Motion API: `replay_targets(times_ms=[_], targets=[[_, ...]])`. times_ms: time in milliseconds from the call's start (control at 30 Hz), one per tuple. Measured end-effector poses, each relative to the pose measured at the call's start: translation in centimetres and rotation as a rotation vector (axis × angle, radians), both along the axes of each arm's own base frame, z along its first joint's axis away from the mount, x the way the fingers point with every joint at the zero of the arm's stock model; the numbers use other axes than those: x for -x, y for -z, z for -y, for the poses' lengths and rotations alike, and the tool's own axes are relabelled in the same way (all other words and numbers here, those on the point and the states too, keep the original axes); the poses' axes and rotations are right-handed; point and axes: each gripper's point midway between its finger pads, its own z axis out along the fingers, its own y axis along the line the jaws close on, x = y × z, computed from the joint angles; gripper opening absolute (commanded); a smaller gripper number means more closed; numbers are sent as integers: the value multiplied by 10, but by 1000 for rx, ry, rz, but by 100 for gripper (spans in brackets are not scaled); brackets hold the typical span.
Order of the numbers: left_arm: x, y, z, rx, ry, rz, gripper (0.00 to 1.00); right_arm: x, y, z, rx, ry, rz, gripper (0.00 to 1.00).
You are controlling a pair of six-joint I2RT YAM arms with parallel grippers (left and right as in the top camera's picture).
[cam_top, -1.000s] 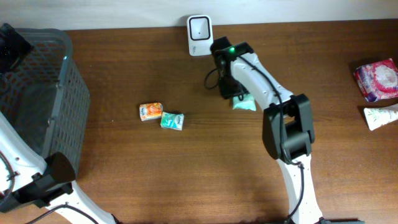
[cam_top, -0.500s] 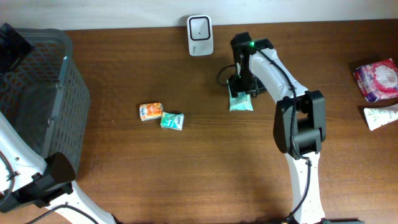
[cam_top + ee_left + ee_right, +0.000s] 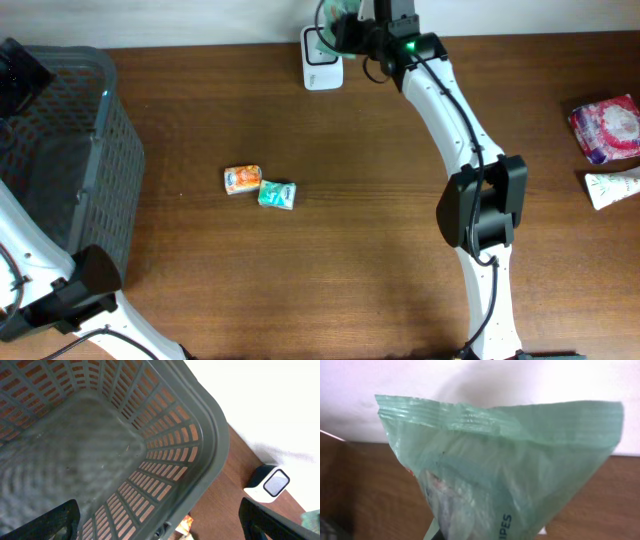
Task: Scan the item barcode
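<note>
The item is a pale green plastic wipes packet that fills the right wrist view; no barcode shows on the face I see. My right gripper is shut on it at the table's far edge, lifted beside the white scanner. The packet pokes out above the scanner in the overhead view. The packet hides the right fingers in the wrist view. My left gripper hangs open over the grey basket, holding nothing. The scanner also appears beyond the basket rim.
An orange packet and a teal packet lie side by side at table centre-left. A pink pack and a white tube sit at the right edge. The tall basket occupies the left side.
The right gripper closed on the green packet, lifted it off the table and carried it back and left, up beside the scanner. The left arm has not moved.
</note>
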Motion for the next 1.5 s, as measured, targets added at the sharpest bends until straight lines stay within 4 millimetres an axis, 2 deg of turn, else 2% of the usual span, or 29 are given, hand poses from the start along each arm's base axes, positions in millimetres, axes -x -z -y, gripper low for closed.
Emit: replay_targets(times_ms=[33,100,133,200,267,300,567,633,667,700,733,767,833,867,900,933,1000,1067,1133,1167,1200,1233,1267,1300,1400,1500], targets=[[0,0,0,0,0,1,99,-3,-11,-13,-32,-12,47,4],[0,0,0,-1,0,2,99,-5,-13,-28,-51,-13,73,5],[0,0,0,-1,0,2,99,-9,-6,-37,-62,-10,83,5],[0,0,0,-1,1,2,99,-18,29,-47,-59,-9,71,5],[0,0,0,-1,1,2,99,-24,54,-40,-28,34,45,5],[0,0,0,-1,0,2,99,-26,59,-36,-14,56,42,5],[0,0,0,-1,1,2,99,-32,63,-23,52,101,66,4],[0,0,0,-1,0,2,99,-33,67,-11,62,114,46,4],[0,0,0,-1,0,2,99,-34,73,6,75,137,10,4],[-1,0,0,-1,1,3,99,-32,77,42,98,184,-52,4],[-1,0,0,-1,0,3,99,-29,69,77,108,232,-92,4],[-1,0,0,-1,0,3,99,-16,63,123,127,293,-175,4],[-1,0,0,-1,0,3,99,16,48,243,147,483,-311,4],[0,0,0,-1,0,2,99,38,53,303,163,594,-391,4],[0,0,0,-1,0,2,99,79,72,358,202,714,-546,4],[0,0,0,-1,0,3,99,109,81,402,216,812,-631,4],[0,0,0,0,0,1,99,159,89,464,212,951,-752,4],[0,0,0,-1,0,3,99,206,92,518,186,1073,-829,4],[0,0,0,-1,0,2,99,240,93,556,151,1164,-866,9],[0,0,0,-1,1,2,99,248,93,564,143,1184,-872,32],[0,0,0,-1,0,2,99,262,94,579,131,1225,-880,37],[0,0,0,-1,1,2,99,262,96,581,131,1227,-875,51],[0,0,0,-1,1,2,99,262,102,579,132,1220,-884,74],[0,0,0,-1,1,2,99,262,103,578,133,1216,-887,83],[0,0,0,-1,0,2,99,245,104,562,115,1145,-867,86],[0,0,0,-1,0,2,99,212,105,515,67,961,-847,85]])
